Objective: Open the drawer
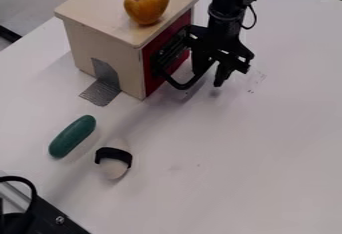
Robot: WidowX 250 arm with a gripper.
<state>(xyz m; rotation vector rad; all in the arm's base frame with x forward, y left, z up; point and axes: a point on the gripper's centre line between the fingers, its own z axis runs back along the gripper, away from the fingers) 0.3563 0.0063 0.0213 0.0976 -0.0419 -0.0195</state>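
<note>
So we've got the drawer [151,73] in the right-hand face of a wooden box [80,45], red front looking shut, with a looped black handle [179,85] sticking out. Our gripper [211,74] hangs right by that handle, but we honestly can't tell if it's clamped or released. White tabletop [240,153] stretches right of it and toward the camera, so that's our open room. The green oblong toy [72,136] and black-banded white one [115,167] lie closer to the camera. Behind the box we've got the table's edge, then grey floor [27,5].
</note>
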